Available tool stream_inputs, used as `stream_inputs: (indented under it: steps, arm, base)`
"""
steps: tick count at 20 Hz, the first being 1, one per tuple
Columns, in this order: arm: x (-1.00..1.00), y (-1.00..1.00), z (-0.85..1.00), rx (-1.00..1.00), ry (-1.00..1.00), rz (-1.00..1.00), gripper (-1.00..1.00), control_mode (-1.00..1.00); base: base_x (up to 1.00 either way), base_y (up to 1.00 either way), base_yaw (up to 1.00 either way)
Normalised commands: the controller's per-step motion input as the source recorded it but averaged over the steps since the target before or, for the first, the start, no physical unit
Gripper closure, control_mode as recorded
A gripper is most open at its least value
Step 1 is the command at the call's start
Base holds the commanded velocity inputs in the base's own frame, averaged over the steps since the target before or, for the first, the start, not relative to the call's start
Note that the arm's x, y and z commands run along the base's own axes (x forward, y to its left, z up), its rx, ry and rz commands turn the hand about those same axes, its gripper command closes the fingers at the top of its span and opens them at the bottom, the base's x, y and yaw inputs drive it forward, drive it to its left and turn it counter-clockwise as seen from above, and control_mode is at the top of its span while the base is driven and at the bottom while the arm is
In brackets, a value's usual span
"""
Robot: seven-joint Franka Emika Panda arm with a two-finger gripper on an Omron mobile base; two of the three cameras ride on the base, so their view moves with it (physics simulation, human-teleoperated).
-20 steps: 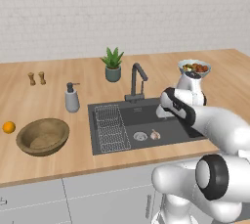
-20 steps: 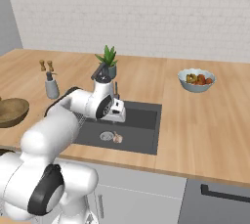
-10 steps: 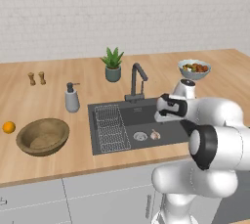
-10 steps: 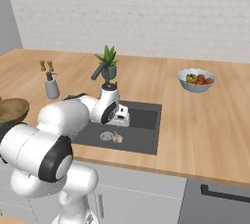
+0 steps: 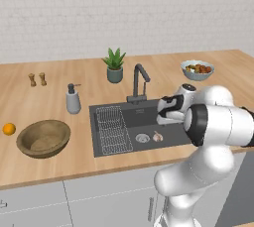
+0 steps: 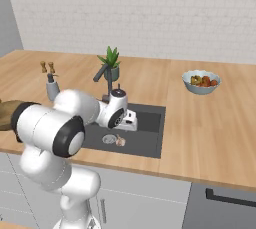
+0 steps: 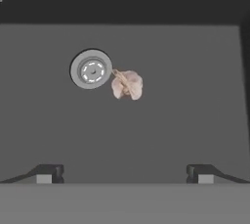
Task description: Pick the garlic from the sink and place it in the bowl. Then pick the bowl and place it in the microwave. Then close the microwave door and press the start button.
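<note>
I've got the tool (image 7: 125, 173) over the sink (image 5: 129, 117), jaws spread wide, nothing in them. Garlic (image 7: 127, 84) sits on the sink floor just beside the drain (image 7: 91, 69), tip touching its rim. Wooden bowl (image 5: 43, 138) is on the counter (image 5: 34, 107) left of the sink.

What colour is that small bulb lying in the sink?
The small garlic bulb is whitish-tan with a pinkish tint; clearest in the hand view.
</note>
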Motion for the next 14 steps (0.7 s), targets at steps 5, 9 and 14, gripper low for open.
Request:
stream_inputs:
  steps: [5,9,14]
  arm:
    - [0.35,0.00,-0.28,0.00,0.00,0.00,-1.00,-1.00]
    - [0.35,0.02,-0.36,0.00,0.00,0.00,-1.00,-1.00]
    - [0.31,0.02,-0.44,0.00,0.00,0.00,-1.00,-1.00]
  base:
    - [0.00,0.00,0.00]
    - [0.00,0.00,0.00]
    - [0.00,0.00,0.00]
